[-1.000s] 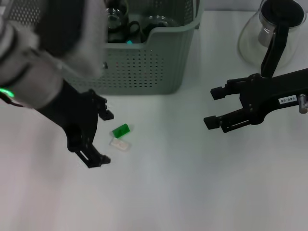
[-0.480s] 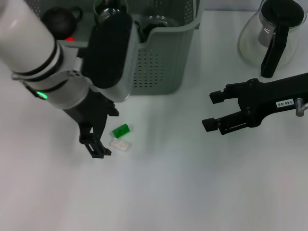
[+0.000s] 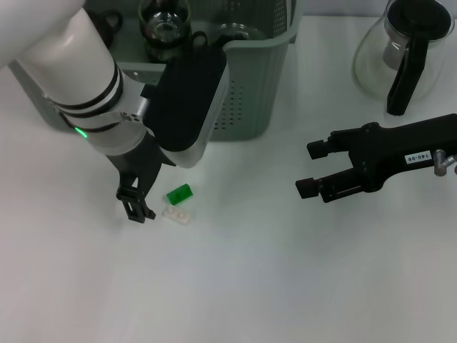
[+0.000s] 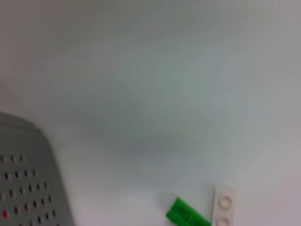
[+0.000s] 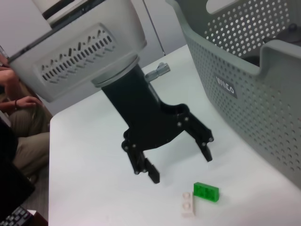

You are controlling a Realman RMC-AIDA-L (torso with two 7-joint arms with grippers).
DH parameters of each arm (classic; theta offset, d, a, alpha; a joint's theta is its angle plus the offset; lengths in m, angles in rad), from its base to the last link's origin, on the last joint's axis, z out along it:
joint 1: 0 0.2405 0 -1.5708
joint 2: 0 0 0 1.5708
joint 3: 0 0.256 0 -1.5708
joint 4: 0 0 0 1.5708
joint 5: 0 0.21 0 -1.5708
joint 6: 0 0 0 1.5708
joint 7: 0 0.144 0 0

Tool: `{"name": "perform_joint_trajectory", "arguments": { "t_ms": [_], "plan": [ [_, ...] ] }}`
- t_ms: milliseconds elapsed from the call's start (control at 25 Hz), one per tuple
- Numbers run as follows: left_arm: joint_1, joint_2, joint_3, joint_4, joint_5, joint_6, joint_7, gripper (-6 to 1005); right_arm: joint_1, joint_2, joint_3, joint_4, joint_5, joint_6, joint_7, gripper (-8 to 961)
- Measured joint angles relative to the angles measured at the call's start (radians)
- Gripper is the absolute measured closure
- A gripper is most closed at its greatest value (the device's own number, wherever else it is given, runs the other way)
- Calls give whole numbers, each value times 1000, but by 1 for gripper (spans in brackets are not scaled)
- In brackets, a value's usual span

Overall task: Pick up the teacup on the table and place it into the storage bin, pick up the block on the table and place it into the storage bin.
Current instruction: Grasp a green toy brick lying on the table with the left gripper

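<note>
The green block [image 3: 178, 194] lay on the white table [image 3: 235, 286], a small studded brick tilted at an angle, and just beside it, apparently touching at 1 corner, lay a flat white block [image 3: 178, 214] with 2 round studs showing in the left wrist view. Both sat in front of the storage bin [image 3: 243, 107], near its front wall but apart from it.

The bin was a grey-green perforated basket with a scooped front rim and a small dark label with white lettering. Inside it stood glassware with dark handles, which I took to be the teacup [image 3: 163, 28], though the pieces were hard to separate. On that reading the cup half of the task was done and the block half was not yet started: neither block had been lifted.

The left gripper [image 3: 143, 196] hovered low over the table just beside the 2 blocks, its fingers spread wide and empty, as the right wrist view made plain. The right gripper [image 3: 314, 168] hung well apart, its jaws also open and holding nothing. A glass carafe [image 3: 400, 53] with a black handle stood behind it.
</note>
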Motion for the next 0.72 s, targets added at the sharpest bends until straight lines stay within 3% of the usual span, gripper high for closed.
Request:
{"name": "perform_joint_trajectory", "arguments": {
  "t_ms": [400,720],
  "plan": [
    [-44,-5,12,-26,28,-16,166,113,4,-8,104,66,0,-9,2,6],
    [-61,-6,73,-60,29,-54,247,127,0,-7,138,111,0,6,2,6]
  ]
}}
